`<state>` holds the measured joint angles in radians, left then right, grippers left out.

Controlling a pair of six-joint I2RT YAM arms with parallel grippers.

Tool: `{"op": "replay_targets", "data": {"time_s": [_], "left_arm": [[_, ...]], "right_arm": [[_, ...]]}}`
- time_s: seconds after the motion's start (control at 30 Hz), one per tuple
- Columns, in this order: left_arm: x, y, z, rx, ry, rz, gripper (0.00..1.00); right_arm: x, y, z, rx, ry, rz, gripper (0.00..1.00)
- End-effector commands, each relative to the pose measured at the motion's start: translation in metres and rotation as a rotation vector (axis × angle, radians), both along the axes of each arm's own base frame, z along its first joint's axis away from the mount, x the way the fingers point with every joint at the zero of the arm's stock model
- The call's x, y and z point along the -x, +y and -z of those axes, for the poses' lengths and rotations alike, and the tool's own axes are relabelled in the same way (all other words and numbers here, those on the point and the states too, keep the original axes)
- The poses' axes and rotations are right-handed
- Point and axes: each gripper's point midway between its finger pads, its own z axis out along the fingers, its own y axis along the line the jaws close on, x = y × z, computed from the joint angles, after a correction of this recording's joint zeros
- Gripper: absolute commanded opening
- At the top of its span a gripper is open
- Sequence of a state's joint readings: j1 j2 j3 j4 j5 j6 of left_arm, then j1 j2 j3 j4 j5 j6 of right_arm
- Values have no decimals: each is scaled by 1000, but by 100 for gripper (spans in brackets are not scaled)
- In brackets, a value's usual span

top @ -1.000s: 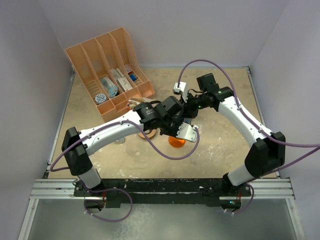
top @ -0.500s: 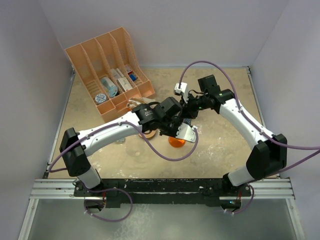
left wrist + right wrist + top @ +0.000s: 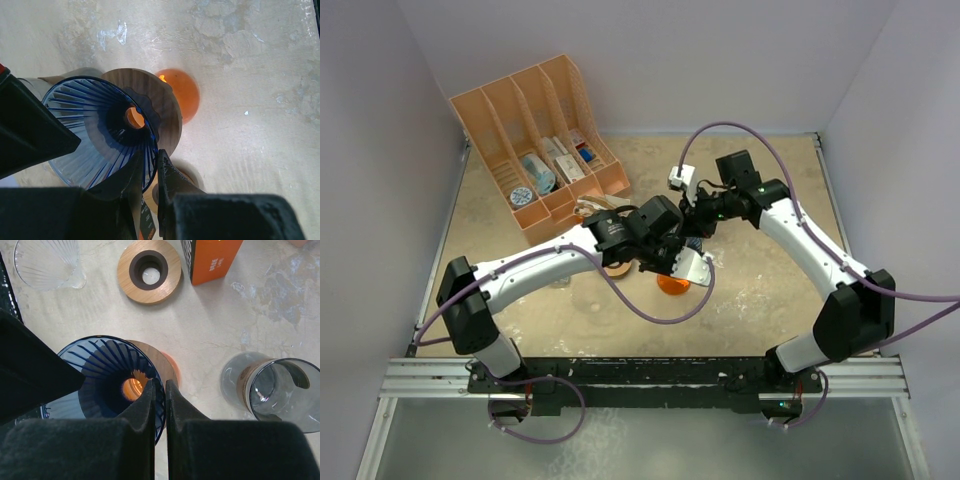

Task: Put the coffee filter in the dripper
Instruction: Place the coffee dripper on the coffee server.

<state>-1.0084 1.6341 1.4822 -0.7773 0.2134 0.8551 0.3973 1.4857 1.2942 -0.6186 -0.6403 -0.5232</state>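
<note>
left pincer (image 3: 154,160): narrow, nipping rim of one blue ribbed cone dripper (image 3: 95,125) | right pincer (image 3: 160,386): narrow, nipping same rim | ahead of right pincer: one clear ribbed glass dripper (image 3: 45,262), one loose wooden ring (image 3: 167,267), one orange box (image 3: 212,257) | to its right: one glass cup (image 3: 277,400)

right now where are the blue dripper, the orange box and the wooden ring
blue dripper (image 3: 97,365), right wrist view, ribbed inner wall
orange box (image 3: 212,257), right wrist view, printed side face
wooden ring (image 3: 122,272), right wrist view, left wood rim

We see the dripper (image 3: 95,125), a blue see-through ribbed cone with a wooden collar, tilted over the orange round object (image 3: 185,92), which glows through its bottom hole.
</note>
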Motion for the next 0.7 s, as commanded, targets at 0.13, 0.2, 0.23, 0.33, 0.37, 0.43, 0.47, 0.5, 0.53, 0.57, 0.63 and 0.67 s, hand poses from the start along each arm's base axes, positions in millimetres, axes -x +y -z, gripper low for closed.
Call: {"op": "replay_targets", "data": {"time_s": [0.13,0.2,0.23,0.33,0.37,0.43,0.47,0.5,0.53,0.57,0.63,0.67], "left_arm": [[9,12,26,-147,122,-45,2],[7,8,21,-142,117,-44,5],[6,6,20,-140,114,-44,6],[5,3,17,-135,107,-45,10],[6,2,15,-130,106,-44,11],[6,2,11,-120,100,-44,13],[6,1,9,-114,97,-44,14],[5,0,5,-106,93,-44,16],[5,-1,2,-99,90,-44,17],[4,-1,-1,-93,87,-45,18],[4,-3,-7,-80,81,-47,21],[3,-3,-9,-76,80,-49,23]], "right_arm": [[-15,-9,-13,73,-4,57,14],[-18,-8,-17,73,-11,59,17],[-19,-8,-20,72,-15,60,18],[-20,-8,-25,70,-21,60,22],[-20,-8,-27,68,-24,61,23],[-20,-7,-32,63,-32,61,25],[-20,-7,-35,60,-36,60,26],[-20,-6,-38,56,-40,58,26],[-21,-6,-41,50,-47,57,27],[-21,-5,-43,48,-47,57,28],[-22,-5,-49,44,-57,59,29],[-22,-5,-51,40,-62,60,29]]}}
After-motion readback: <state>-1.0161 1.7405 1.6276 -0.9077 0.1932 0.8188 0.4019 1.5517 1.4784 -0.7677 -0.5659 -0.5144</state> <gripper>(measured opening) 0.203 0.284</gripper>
